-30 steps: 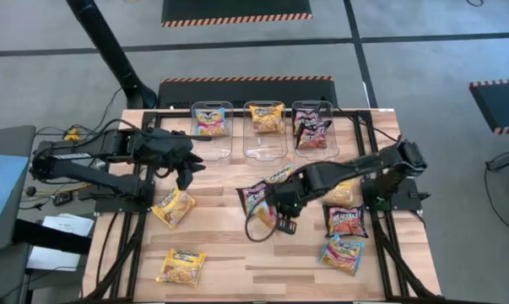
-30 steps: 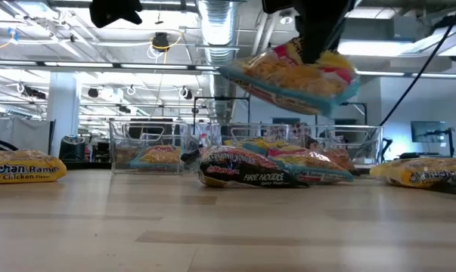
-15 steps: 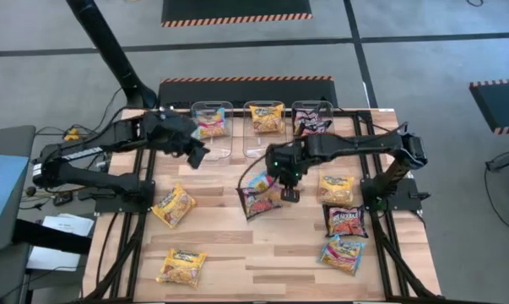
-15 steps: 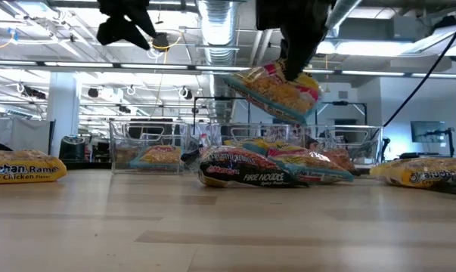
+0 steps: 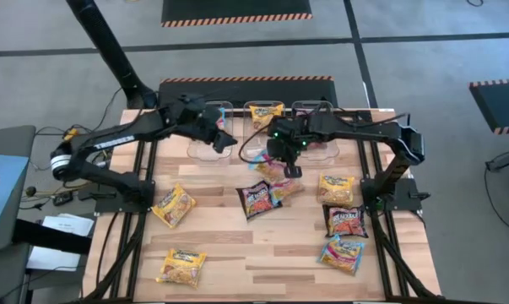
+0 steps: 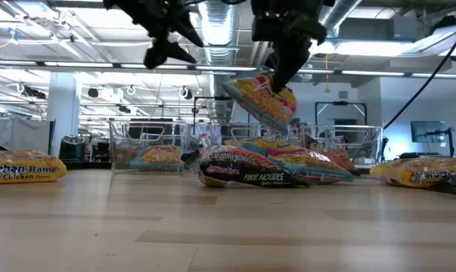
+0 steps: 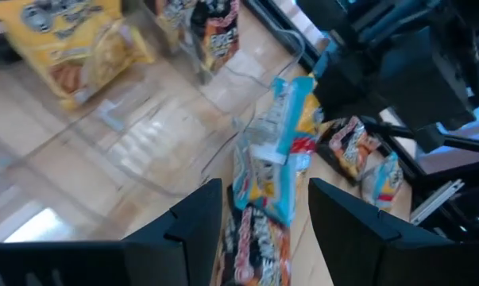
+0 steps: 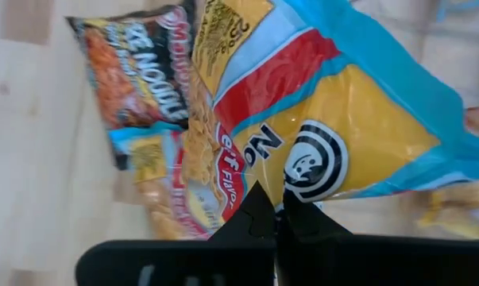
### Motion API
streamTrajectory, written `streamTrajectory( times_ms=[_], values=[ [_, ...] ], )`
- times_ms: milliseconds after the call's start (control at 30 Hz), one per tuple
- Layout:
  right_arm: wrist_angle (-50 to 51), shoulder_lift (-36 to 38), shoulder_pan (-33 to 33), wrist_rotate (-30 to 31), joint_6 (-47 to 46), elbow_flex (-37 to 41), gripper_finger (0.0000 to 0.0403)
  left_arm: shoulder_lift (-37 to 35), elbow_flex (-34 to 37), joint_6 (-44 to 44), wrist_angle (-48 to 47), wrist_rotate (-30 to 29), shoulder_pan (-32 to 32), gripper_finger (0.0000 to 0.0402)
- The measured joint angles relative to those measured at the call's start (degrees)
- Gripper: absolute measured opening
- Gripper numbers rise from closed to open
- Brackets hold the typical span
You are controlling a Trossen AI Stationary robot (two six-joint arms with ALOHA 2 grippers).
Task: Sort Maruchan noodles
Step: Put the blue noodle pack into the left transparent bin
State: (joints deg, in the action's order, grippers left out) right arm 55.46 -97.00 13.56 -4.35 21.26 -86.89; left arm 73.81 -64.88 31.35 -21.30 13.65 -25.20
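Hanging mid-air at upper centre of the high view, the light blue-pink Maruchan packet (image 6: 264, 99) was pinched by one edge in the right gripper (image 5: 289, 160), jaws closed on it, just in front of the clear bins (image 5: 266, 148). In the right wrist view its wrapper (image 8: 318, 119) read what looked like "Beef Flavor", partly cut off. Seen low, its long axis tilted, one end dipping toward lower right. Below it lay a dark packet (image 6: 246, 171) printed "FIRE NOODLE". At far left a yellow packet (image 6: 20, 168) read "Chicken Flavor". The left gripper (image 5: 218, 139) hovered over the leftmost bin, fingers (image 7: 195, 218) spread apart, empty.
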Motion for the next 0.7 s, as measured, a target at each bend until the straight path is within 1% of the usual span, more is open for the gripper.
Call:
streamTrajectory(
  times_ms=[267,433,600,700],
  values=[
    [-2.7,0.0,2.8,0.3,7.3,0.0,0.0005,6.6,0.0,2.4,8.4,4.0,-0.2,0.0174],
    [-4.6,0.0,3.1,0.5,9.3,0.0,0.0006,9.6,0.0,4.3,12.1,5.7,-0.2,0.0174],
    [-5.2,0.0,3.1,1.3,10.7,0.0,0.0007,11.2,0.0,5.4,14.5,5.8,-0.1,0.0174],
    [-5.4,-0.1,3.1,1.4,10.7,0.0,0.0007,11.8,0.0,5.3,16.1,7.2,-0.1,0.0174]
  ],
)
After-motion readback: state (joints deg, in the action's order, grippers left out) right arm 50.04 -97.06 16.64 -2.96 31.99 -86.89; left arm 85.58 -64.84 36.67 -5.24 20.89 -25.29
